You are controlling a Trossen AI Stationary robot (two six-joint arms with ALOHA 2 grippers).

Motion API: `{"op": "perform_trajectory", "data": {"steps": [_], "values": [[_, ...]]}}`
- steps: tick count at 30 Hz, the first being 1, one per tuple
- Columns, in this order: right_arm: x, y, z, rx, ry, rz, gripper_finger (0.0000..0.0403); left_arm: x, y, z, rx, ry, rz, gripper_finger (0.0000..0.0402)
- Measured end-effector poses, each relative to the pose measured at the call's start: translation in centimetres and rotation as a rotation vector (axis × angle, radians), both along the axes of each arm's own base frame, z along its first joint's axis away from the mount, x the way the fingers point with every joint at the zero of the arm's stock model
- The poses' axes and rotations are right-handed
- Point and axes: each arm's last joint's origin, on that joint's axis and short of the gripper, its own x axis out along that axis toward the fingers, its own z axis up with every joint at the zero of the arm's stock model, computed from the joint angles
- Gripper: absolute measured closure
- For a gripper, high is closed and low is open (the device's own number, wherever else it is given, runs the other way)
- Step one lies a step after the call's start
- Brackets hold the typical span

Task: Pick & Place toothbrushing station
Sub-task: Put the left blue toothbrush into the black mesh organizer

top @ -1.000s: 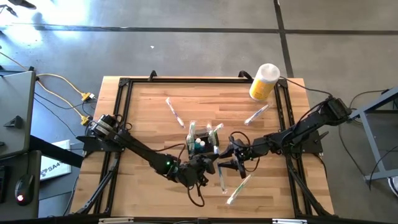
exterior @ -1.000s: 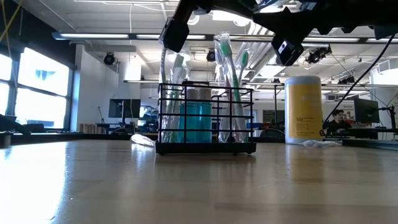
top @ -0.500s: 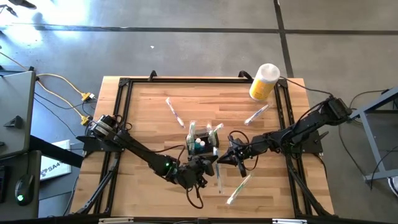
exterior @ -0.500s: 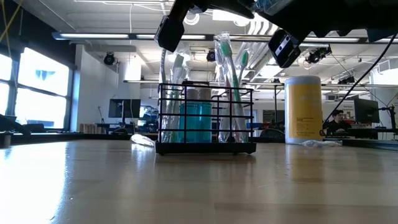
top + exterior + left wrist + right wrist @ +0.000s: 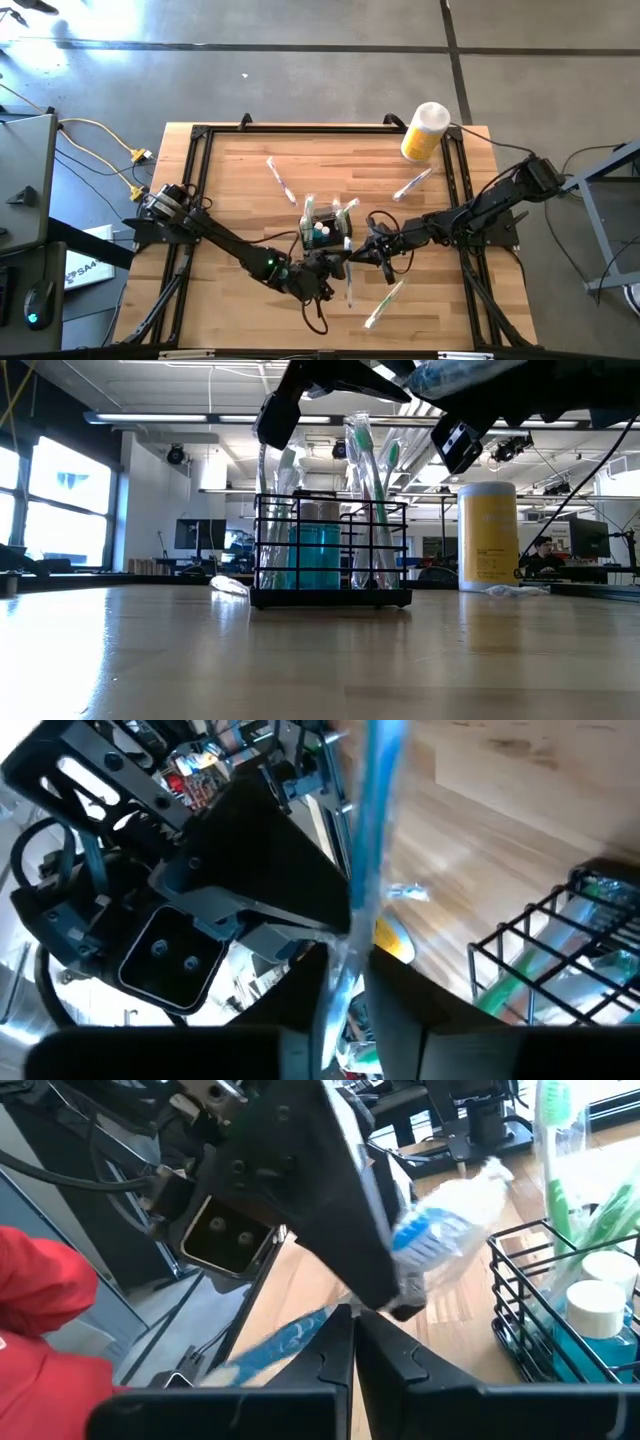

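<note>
Toothbrushing station: black wire-mesh caddy (image 5: pixel 325 228) standing upright near the middle of the wooden table (image 5: pixel 230 190); holds wrapped toothbrushes upright and two teal bottles with white caps (image 5: pixel 318 548).
Blue toothbrush: a wrapped blue-handled toothbrush (image 5: pixel 349 277) lies between the two tools, just in front of the caddy, raised off the table.
Right tool: right tool (image 5: pixel 367 255) just beside the caddy, fingers closed on the toothbrush's wrapped head end.
Left tool: left tool (image 5: pixel 335 268) in front of the caddy, fingers narrow around the blue handle; whether they actually press it is hard to tell.
Loose toothbrushes: one (image 5: pixel 276 179) behind the caddy, one (image 5: pixel 412 184) near the yellow canister, one (image 5: pixel 383 303) near the table's front.
Yellow canister: yellow canister with a white lid (image 5: pixel 424 131) at the far right corner, well apart from the caddy.
</note>
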Motion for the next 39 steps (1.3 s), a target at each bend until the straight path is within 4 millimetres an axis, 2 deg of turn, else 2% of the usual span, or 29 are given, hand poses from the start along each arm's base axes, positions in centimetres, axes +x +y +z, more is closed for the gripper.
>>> {"op": "perform_trajectory", "data": {"steps": [7, 13, 19, 24, 28, 31, 35, 39], "values": [[0.0, 0.0, 0.0, -0.022, -0.006, 0.000, 0.0400, 0.0, 0.0, 0.2, 0.005, -0.024, 0.044, 0.0285], [0.0, 0.0, 0.0, -0.033, -0.005, 0.003, 0.0400, -0.3, -0.8, 0.6, -0.033, -0.083, 0.047, 0.0236], [-0.1, 0.2, 0.0, -0.108, -0.029, -0.022, 0.0400, -1.8, -2.5, 1.3, -0.162, -0.204, 0.154, 0.0222], [-0.4, 0.8, 0.1, -0.225, -0.071, -0.046, 0.0400, -3.2, -3.3, 2.0, -0.326, -0.391, 0.335, 0.0222], [-1.0, 1.5, 1.0, -0.301, -0.119, -0.098, 0.0400, -4.6, -2.8, 2.6, -0.386, -0.460, 0.427, 0.0222], [-1.7, 2.1, 1.8, -0.359, -0.161, -0.156, 0.0400, -5.7, -2.1, 3.0, -0.504, -0.483, 0.435, 0.0222], [-2.7, 3.0, 3.1, -0.434, -0.241, -0.230, 0.0400, -7.6, -0.4, 3.7, -0.788, -0.404, 0.439, 0.0222], [-3.2, 3.3, 3.9, -0.535, -0.278, -0.377, 0.0400, -8.6, 1.6, 3.8, -1.059, -0.271, 0.544, 0.0222]]}}
